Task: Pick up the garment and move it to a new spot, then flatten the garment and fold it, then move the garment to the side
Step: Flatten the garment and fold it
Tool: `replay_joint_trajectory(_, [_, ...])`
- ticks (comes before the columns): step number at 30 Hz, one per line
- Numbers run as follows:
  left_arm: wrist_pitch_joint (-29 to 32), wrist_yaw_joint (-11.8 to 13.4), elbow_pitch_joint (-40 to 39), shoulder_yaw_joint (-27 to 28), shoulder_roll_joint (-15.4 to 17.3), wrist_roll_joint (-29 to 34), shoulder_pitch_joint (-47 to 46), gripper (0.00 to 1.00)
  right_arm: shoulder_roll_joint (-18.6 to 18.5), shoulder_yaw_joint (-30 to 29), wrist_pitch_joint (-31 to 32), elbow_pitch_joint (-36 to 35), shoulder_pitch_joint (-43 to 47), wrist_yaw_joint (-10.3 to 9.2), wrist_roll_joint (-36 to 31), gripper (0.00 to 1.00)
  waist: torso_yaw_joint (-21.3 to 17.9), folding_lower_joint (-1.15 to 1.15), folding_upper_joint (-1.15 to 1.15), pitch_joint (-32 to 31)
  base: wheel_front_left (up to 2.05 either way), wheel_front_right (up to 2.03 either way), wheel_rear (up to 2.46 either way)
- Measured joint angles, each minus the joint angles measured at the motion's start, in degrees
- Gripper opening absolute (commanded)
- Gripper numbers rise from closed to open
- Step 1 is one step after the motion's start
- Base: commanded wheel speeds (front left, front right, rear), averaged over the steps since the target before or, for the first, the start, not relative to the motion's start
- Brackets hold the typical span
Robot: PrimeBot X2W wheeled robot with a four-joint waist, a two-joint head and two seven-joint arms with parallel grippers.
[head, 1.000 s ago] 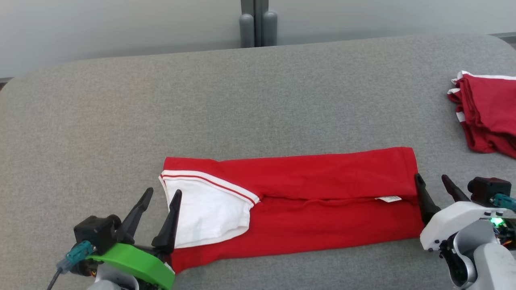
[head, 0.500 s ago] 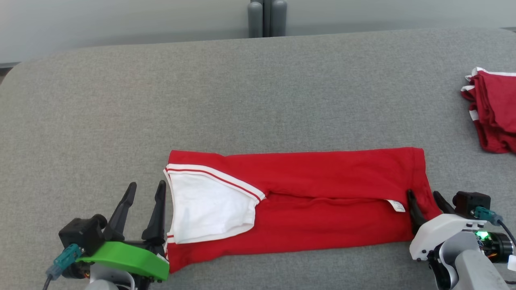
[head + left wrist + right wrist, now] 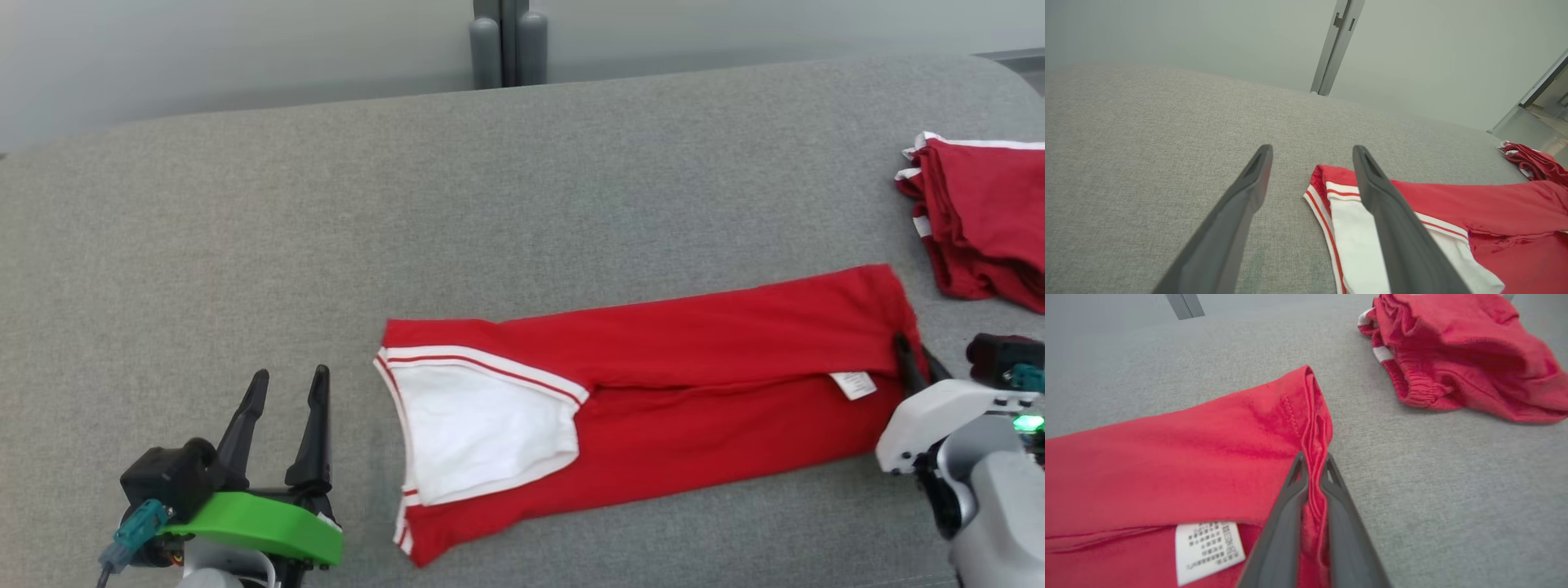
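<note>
Two pincers, one cloth: which one has it now? (operator)

Your right gripper (image 3: 914, 369) has it. Its two dark fingers are pressed together on the bunched hem at the right end of the red garment (image 3: 694, 384), just beside the white label (image 3: 853, 384). In the right wrist view you see the red fold squeezed between them. Your left gripper (image 3: 290, 374) is spread wide and empty. It stands over the grey table (image 3: 522, 180), near the end with the white panel (image 3: 482, 425) but apart from it. (spotter)

And where does the garment lie? (operator)

It lies flat as a long band across the near middle of the table, a little slanted, with its right end further from you. A second red pile (image 3: 980, 220) sits at the far right, apart from it. (spotter)

So which step is this? (operator)

I judge you are in the folding step: the lengthwise fold looks done and the crosswise fold is not yet made. For the next move you probably must lift the pinched end and carry it over toward the white-panel end, with the edges in line. Held at one point only, the end can twist or drag the whole band, so a low and slow carry would help. (spotter)
</note>
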Motion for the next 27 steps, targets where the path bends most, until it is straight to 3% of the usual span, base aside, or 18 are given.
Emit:
replay_joint_trajectory(6, [0.0, -1.5, 1.6, 1.2, -1.7, 1.1, 0.6, 1.0, -5.7, -2.9, 3.2, -3.7, 0.5, -0.01, 0.4, 0.0, -0.7, 0.0, 0.0, -1.5, 0.0, 0.0, 0.0])
replay_joint_trajectory(10, [0.0, -2.2, 2.2, 2.0, -2.9, 2.0, 0.9, 1.0, -6.2, -3.4, 5.3, -6.4, 2.2, -0.01, 1.0, 0.0, -1.0, 0.0, 0.0, -2.2, 0.0, 0.0, 0.0])
replay_joint_trajectory(16, [0.0, -3.2, 3.4, 2.7, -4.0, 3.3, 1.0, 1.0, -3.1, 0.3, 8.8, -13.3, 4.2, -0.02, 3.6, 0.0, -1.0, 0.0, 0.0, -2.6, 0.0, 0.0, 0.0])
replay_joint_trajectory(27, [0.0, -3.9, 4.5, 3.1, -4.4, 4.3, 0.9, 1.0, 5.3, 15.8, 12.5, -27.2, 7.1, -0.03, 9.5, 0.0, -0.6, 0.0, 0.0, -1.9, 0.0, 0.0, 0.0])
